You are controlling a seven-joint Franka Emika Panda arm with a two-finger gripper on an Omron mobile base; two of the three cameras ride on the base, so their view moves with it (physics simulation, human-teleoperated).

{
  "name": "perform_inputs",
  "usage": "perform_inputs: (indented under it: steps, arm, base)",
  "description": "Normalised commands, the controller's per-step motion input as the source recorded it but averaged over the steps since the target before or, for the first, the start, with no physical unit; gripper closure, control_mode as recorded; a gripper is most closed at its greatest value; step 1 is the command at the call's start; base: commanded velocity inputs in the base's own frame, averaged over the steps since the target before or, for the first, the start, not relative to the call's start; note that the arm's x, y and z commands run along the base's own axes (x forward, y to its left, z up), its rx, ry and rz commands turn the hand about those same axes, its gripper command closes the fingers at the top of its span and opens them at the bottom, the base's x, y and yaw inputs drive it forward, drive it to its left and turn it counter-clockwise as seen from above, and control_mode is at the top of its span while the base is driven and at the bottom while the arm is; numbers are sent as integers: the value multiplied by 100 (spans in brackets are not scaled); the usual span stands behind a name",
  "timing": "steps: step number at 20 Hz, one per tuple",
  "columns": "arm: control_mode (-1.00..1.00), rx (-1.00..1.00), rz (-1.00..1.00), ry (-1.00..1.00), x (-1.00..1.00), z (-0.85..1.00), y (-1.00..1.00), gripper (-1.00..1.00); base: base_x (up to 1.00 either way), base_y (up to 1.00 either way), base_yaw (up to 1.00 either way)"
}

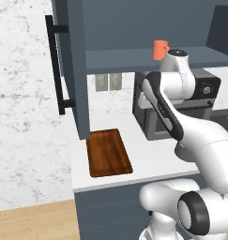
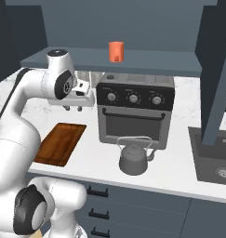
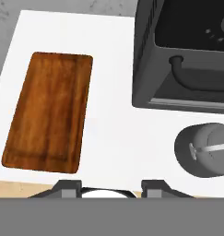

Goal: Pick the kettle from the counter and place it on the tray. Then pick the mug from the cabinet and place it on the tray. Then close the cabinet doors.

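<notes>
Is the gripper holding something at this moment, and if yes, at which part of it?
Nothing is held. The gripper hangs open above the counter, with the kettle and tray both apart from it.

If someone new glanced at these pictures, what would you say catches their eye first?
Probably the orange mug, bright against the dark open cabinet on its shelf. Next the reddish-brown tray lying bare on the white counter, left of the black toaster oven, with the grey kettle standing in front of the oven.
</notes>
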Motion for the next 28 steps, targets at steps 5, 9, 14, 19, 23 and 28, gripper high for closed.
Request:
perform_inputs:
  steps: [5,9,14,19,23,28]
  arm:
    - [-100,0,-37,-1,-8,-15,-11,-100]
    - [-100,1,-75,0,-2,-34,-51,-100]
    - [-100,2,-45,4,-3,-22,-75,-100]
    - [-100,0,-11,0,0,-15,-45,-100]
    - [-100,-2,-12,0,0,-44,-36,-100]
    - [-100,0,-10,-1,0,-42,-41,-100]
  base:
    - [0,0,0]
    - [0,0,0]
    - [0,0,0]
    - [0,0,0]
    - [0,0,0]
    - [0,0,0]
